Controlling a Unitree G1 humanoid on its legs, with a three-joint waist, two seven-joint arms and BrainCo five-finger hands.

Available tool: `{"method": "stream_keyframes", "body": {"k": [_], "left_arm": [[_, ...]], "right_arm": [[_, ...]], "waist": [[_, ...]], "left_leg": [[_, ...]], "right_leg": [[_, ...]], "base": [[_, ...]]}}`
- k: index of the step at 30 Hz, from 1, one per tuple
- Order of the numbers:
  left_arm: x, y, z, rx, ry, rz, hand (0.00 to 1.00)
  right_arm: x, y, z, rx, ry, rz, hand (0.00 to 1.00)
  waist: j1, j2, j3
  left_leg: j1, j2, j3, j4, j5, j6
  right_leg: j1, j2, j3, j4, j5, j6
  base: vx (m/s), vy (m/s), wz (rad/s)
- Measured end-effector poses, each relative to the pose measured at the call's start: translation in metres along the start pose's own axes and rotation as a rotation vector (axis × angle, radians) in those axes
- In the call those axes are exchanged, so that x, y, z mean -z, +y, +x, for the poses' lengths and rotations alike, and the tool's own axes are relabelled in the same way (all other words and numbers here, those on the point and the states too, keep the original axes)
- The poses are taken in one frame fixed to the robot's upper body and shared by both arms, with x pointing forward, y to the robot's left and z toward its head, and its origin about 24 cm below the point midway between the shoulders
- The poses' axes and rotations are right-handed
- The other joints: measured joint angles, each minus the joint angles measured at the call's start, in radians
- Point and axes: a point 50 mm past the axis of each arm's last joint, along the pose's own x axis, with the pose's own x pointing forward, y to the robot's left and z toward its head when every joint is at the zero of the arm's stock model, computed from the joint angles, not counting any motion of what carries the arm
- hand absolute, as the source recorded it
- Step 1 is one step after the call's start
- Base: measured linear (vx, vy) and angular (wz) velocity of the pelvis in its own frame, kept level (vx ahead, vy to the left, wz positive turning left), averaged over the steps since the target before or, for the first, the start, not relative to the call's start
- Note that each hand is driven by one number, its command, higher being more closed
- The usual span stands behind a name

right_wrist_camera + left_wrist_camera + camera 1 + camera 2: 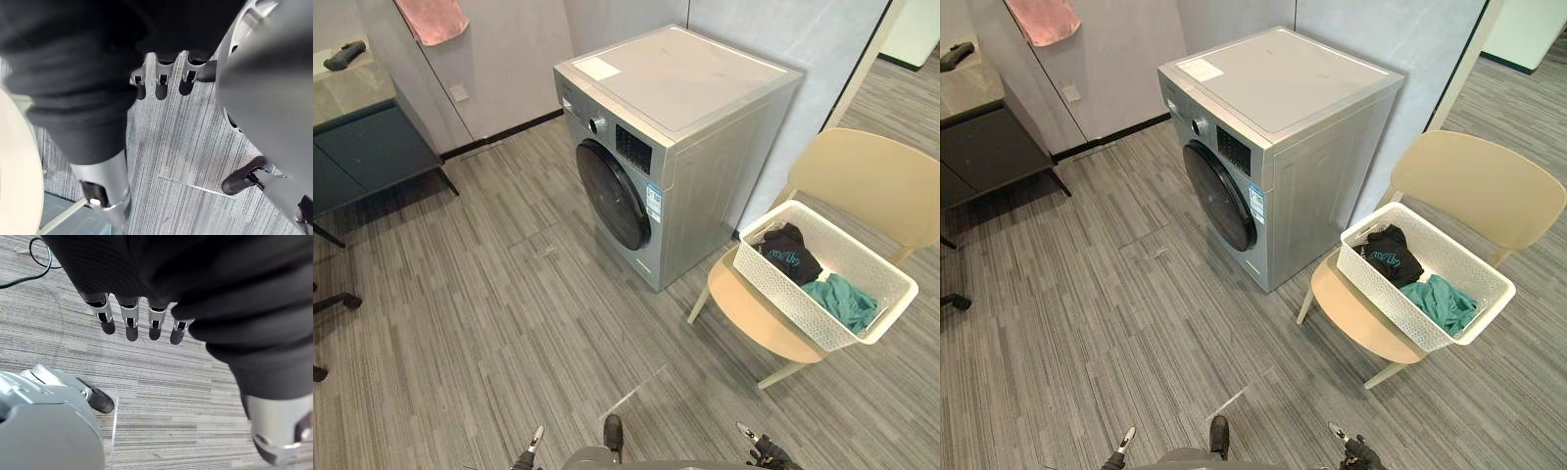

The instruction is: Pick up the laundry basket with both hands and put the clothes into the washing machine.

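Nothing of the task is done: the laundry basket [773, 286] sits across the chair [873, 181] seat beside the washing machine [690, 93], clothes [790, 257] inside, the machine's door [612, 196] closed. The left hand [128, 320] and right hand [160, 83] hang over the floor, fingers straight, holding nothing.

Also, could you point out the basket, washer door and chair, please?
basket [781, 297], left eye view, near side wall.
washer door [612, 196], left eye view, dark glass.
chair [871, 181], left eye view, backrest.
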Motion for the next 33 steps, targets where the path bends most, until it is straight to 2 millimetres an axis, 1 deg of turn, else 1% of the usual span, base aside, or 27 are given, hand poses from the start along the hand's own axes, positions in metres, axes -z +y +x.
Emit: {"method": "stream_keyframes", "body": {"k": [2,3,4,5,6,7,8,9,10,12,13,15,17,19,20,21,22,23,24,25,26,27,28,29,30,31,33], "left_arm": [[-0.004,0.001,0.000,0.003,-0.015,0.022,0.00],[-0.006,0.002,0.001,0.003,-0.021,0.029,0.00],[-0.009,0.006,0.000,-0.004,-0.031,0.047,0.00],[-0.004,0.008,-0.001,-0.005,-0.019,0.054,0.00],[0.006,0.012,-0.003,-0.013,0.010,0.066,0.00],[0.011,0.013,-0.004,-0.019,0.024,0.066,0.00],[0.011,0.016,-0.004,-0.026,0.028,0.067,0.00],[0.010,0.021,-0.004,-0.040,0.027,0.067,0.00],[0.007,0.026,-0.004,-0.053,0.020,0.051,0.00],[0.007,0.026,-0.004,-0.056,0.019,0.034,0.00],[0.007,0.025,-0.004,-0.053,0.020,0.037,0.00],[-0.003,0.012,-0.001,-0.022,-0.006,0.036,0.00],[-0.025,-0.024,0.004,0.065,-0.081,0.017,0.00],[-0.033,-0.041,0.005,0.107,-0.105,-0.016,0.00],[-0.035,-0.053,0.004,0.144,-0.115,-0.038,0.00],[-0.034,-0.056,0.003,0.147,-0.113,-0.051,0.00],[-0.032,-0.060,0.003,0.154,-0.110,-0.066,0.00],[-0.031,-0.059,0.003,0.150,-0.107,-0.074,0.00],[-0.031,-0.055,0.003,0.139,-0.109,-0.085,0.00],[-0.033,-0.061,0.003,0.153,-0.113,-0.097,0.00],[-0.035,-0.065,0.002,0.164,-0.120,-0.099,0.00],[-0.035,-0.071,0.001,0.183,-0.124,-0.092,0.00],[-0.036,-0.072,0.001,0.185,-0.128,-0.089,0.00],[-0.039,-0.072,0.001,0.188,-0.142,-0.070,0.00],[-0.040,-0.070,0.001,0.186,-0.146,-0.065,0.00],[-0.042,-0.070,0.001,0.190,-0.155,-0.043,0.00],[-0.050,-0.067,0.001,0.188,-0.184,-0.013,0.00]], "right_arm": [[-0.003,0.001,0.001,-0.004,-0.005,-0.024,0.00],[-0.004,-0.003,0.000,0.008,-0.005,-0.029,0.00],[-0.001,-0.008,-0.001,0.021,-0.001,-0.029,0.00],[-0.004,-0.015,-0.002,0.035,-0.006,-0.036,0.00],[-0.010,-0.025,-0.004,0.065,-0.043,-0.037,0.00],[-0.010,-0.031,-0.006,0.075,-0.053,-0.033,0.00],[-0.010,-0.027,-0.005,0.064,-0.056,-0.032,0.00],[-0.005,-0.014,-0.004,0.021,-0.054,-0.031,0.00],[0.004,0.002,-0.003,-0.030,-0.038,-0.019,0.00],[0.019,0.014,-0.004,-0.063,0.002,0.011,0.00],[0.020,0.017,-0.005,-0.074,-0.002,0.049,0.00],[0.017,0.015,-0.005,-0.073,-0.020,0.049,0.00],[0.015,0.010,-0.006,-0.061,-0.034,0.055,0.00],[0.014,0.007,-0.006,-0.052,-0.038,0.065,0.00],[0.015,0.006,-0.006,-0.048,-0.038,0.068,0.00],[0.015,0.006,-0.006,-0.047,-0.038,0.069,0.00],[0.015,0.006,-0.006,-0.046,-0.036,0.065,0.00],[0.017,0.005,-0.007,-0.044,-0.031,0.063,0.00],[0.018,0.007,-0.007,-0.051,-0.034,0.059,0.00],[0.009,0.009,-0.006,-0.053,-0.060,0.055,0.00],[0.006,0.012,-0.006,-0.060,-0.071,0.051,0.00],[-0.006,0.019,-0.004,-0.084,-0.096,-0.002,0.00],[-0.008,0.020,-0.003,-0.089,-0.100,-0.011,0.00],[-0.010,0.025,-0.003,-0.100,-0.101,-0.032,0.00],[-0.013,0.032,-0.002,-0.116,-0.108,-0.039,0.00],[-0.020,0.046,-0.001,-0.151,-0.124,-0.049,0.00],[-0.029,0.060,0.000,-0.176,-0.146,-0.046,0.00]], "waist": [[0.007,-0.021,0.005],[0.001,-0.042,0.004],[0.003,-0.060,-0.001],[0.002,-0.040,0.007],[-0.005,-0.007,0.010],[-0.006,-0.002,0.007],[-0.001,0.002,0.007],[0.000,0.000,0.006],[0.001,-0.039,0.011],[0.004,-0.074,0.014],[0.003,-0.072,0.014],[-0.001,-0.059,0.012],[-0.008,-0.047,0.011],[-0.015,-0.042,0.008],[-0.029,-0.030,0.001],[-0.039,-0.021,-0.004],[-0.049,-0.011,-0.014],[-0.048,-0.012,-0.020],[-0.047,-0.022,-0.033],[-0.042,0.016,-0.038],[-0.041,0.019,-0.037],[-0.030,0.041,-0.022],[-0.029,0.043,-0.022],[-0.013,0.043,-0.020],[-0.001,0.035,-0.015],[0.002,0.025,-0.010],[0.004,0.001,0.001]], "left_leg": [[-0.017,-0.049,0.017,0.001,-0.022,0.026],[-0.016,-0.090,0.034,0.013,-0.078,0.058],[-0.056,-0.124,0.078,0.180,-0.121,0.107],[-0.053,-0.120,0.081,0.233,-0.146,0.106],[-0.005,-0.117,0.048,0.227,-0.205,0.119],[0.034,-0.115,0.017,0.210,-0.210,0.122],[0.040,-0.106,0.002,0.210,-0.214,0.129],[0.047,-0.092,-0.013,0.211,-0.220,0.138],[0.060,-0.090,-0.012,0.204,-0.223,0.142],[0.098,-0.097,-0.012,0.181,-0.231,0.143],[0.130,-0.097,-0.015,0.170,-0.247,0.141],[0.157,-0.097,-0.018,0.166,-0.273,0.131],[0.187,-0.093,-0.005,0.153,-0.333,0.111],[0.208,-0.097,-0.016,0.155,-0.339,0.118],[0.248,-0.088,-0.060,0.166,-0.367,0.105],[0.263,-0.074,-0.073,0.174,-0.383,0.080],[0.265,-0.056,-0.089,0.222,-0.399,0.067],[0.262,-0.051,-0.093,0.263,-0.419,0.050],[0.248,-0.053,-0.101,0.387,-0.463,0.005],[0.168,-0.029,-0.092,0.583,-0.453,-0.032],[0.128,-0.041,-0.079,0.680,-0.400,-0.061],[0.010,-0.016,-0.056,1.004,-0.229,-0.083],[-0.007,-0.007,-0.054,1.051,-0.227,-0.087],[-0.089,0.037,-0.047,1.234,-0.229,-0.084],[-0.123,0.058,-0.042,1.276,-0.231,-0.083],[-0.195,0.104,-0.019,1.301,-0.253,-0.048],[-0.256,0.178,0.015,1.230,-0.273,-0.026]], "right_leg": [[-0.003,-0.050,-0.016,0.027,-0.043,0.011],[-0.015,-0.106,-0.046,0.055,-0.065,-0.014],[-0.019,-0.171,-0.062,0.135,-0.081,-0.105],[-0.026,-0.186,-0.049,0.212,-0.084,-0.189],[-0.099,-0.220,0.082,0.416,-0.024,-0.328],[-0.180,-0.187,0.278,0.541,0.003,-0.322],[-0.224,-0.140,0.360,0.597,-0.030,-0.269],[-0.316,-0.039,0.478,0.682,-0.090,-0.199],[-0.385,0.034,0.535,0.726,-0.136,-0.172],[-0.438,0.094,0.520,0.721,-0.172,-0.154],[-0.470,0.136,0.482,0.681,-0.182,-0.139],[-0.509,0.199,0.431,0.549,-0.177,-0.135],[-0.524,0.262,0.402,0.306,-0.126,-0.150],[-0.521,0.283,0.410,0.234,-0.090,-0.158],[-0.516,0.324,0.415,0.220,-0.048,-0.208],[-0.512,0.345,0.412,0.216,-0.038,-0.222],[-0.498,0.400,0.412,0.166,0.009,-0.260],[-0.483,0.425,0.413,0.107,0.056,-0.283],[-0.439,0.434,0.396,0.017,0.152,-0.343],[-0.417,0.450,0.409,0.042,0.120,-0.349],[-0.400,0.442,0.421,0.048,0.093,-0.335],[-0.305,0.427,0.436,0.041,0.043,-0.319],[-0.289,0.424,0.437,0.042,0.034,-0.315],[-0.221,0.405,0.447,0.042,0.009,-0.302],[-0.202,0.396,0.456,0.040,0.009,-0.302],[-0.165,0.364,0.474,0.029,0.009,-0.302],[-0.132,0.319,0.489,0.011,0.008,-0.295]], "base": [[-0.07,0.105,0.20],[0.06,0.151,0.70],[0.14,0.162,0.81],[0.21,0.206,0.92],[0.26,0.244,0.89],[0.23,0.235,0.86],[0.23,0.186,0.67],[0.14,0.105,0.46],[0.16,0.101,0.40],[0.15,0.054,0.10],[0.28,0.073,-0.08],[0.29,0.060,0.00],[0.35,0.010,0.41],[0.49,-0.024,0.58],[0.67,-0.046,0.70],[0.66,-0.066,0.78],[0.57,-0.068,0.41],[0.72,-0.084,0.38],[0.67,-0.052,0.23],[0.67,-0.024,0.25],[0.84,0.012,0.16],[0.60,0.014,0.14],[0.73,0.026,0.03],[0.34,0.040,-0.11],[0.48,0.085,-0.31],[0.28,0.082,-0.28],[0.32,0.128,-0.28]]}}
